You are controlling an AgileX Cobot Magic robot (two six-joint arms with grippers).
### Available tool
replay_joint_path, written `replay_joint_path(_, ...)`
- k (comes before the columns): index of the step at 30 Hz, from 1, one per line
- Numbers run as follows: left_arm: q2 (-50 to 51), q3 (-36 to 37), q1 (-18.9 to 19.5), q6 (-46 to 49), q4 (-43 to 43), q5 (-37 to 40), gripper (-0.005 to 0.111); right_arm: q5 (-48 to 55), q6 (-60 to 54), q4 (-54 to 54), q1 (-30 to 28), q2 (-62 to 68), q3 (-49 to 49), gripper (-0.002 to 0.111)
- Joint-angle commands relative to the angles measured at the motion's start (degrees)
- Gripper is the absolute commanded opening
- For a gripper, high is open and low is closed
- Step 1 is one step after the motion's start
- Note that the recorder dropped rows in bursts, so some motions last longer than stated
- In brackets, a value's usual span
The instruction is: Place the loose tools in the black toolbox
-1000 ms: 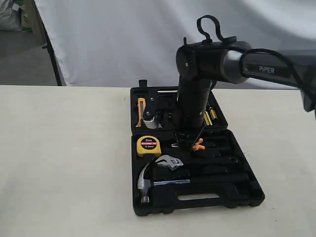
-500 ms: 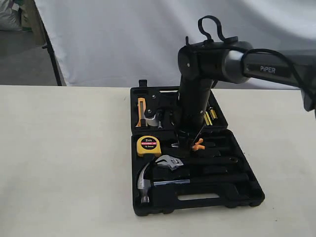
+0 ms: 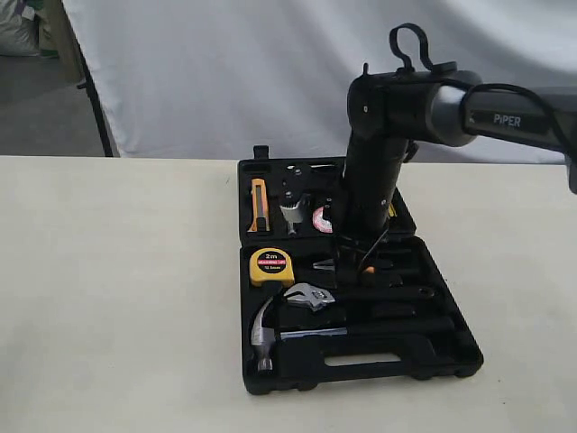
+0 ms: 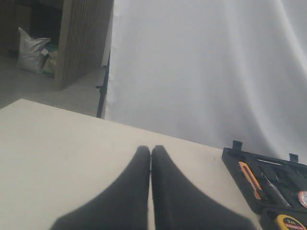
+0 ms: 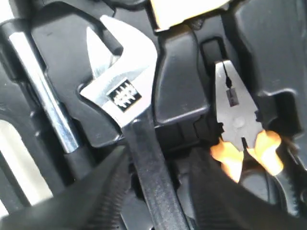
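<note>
The black toolbox (image 3: pixel 451 354) lies open on the table. In its near half rest the claw hammer (image 3: pixel 264 332) and the adjustable wrench (image 3: pixel 309 296). The tape roll (image 3: pixel 322 219) sits in the far half. My right gripper (image 3: pixel 352 262) hangs low over the box's middle. In the right wrist view it (image 5: pixel 160 153) is open, its fingers (image 5: pixel 103 194) straddling the wrench's black handle (image 5: pixel 153 177) with a gap on each side. The wrench head (image 5: pixel 125 96) lies beside the hammer's steel shaft (image 5: pixel 43 96). My left gripper (image 4: pixel 151 151) is shut and empty over bare table, away from the toolbox (image 4: pixel 230 165).
A yellow tape measure (image 3: pixel 271 263) and orange-handled pliers (image 3: pixel 365 268) lie in the box close to my right gripper. An orange utility knife (image 3: pixel 260 203) and small bits fill the far half. White cloth hangs behind the table.
My right arm has swung to the right and slightly up, uncovering the tape roll in the far half. The wrench and hammer have stayed where they were.
</note>
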Motion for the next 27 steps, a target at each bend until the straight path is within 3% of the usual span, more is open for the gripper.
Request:
replay_joint_path(1, -0.18, -0.15, 1.45, -0.27, 0.25, -0.41, 0.001, 0.45, -3.26, 1.03, -0.29, 0.37, -0.01, 0.054)
replay_joint_path(15, -0.18, -0.15, 1.45, -0.27, 0.25, -0.41, 0.001, -0.53, -6.65, -2.55, -0.29, 6.26, -0.01, 0.055)
replay_joint_path(17, -0.18, -0.15, 1.45, -0.27, 0.25, -0.41, 0.001, -0.53, -6.65, -2.85, -0.29, 6.26, -0.01, 0.047)
replay_joint_path(24, -0.18, -0.15, 1.45, -0.27, 0.25, -0.41, 0.001, 0.36, -6.39, -2.85, -0.29, 6.13, -0.01, -0.001)
replay_joint_path(27, -0.18, -0.15, 1.45, -0.27, 0.25, -0.41, 0.001, 0.36, -5.85, -2.85, -0.29, 5.25, -0.01, 0.0)
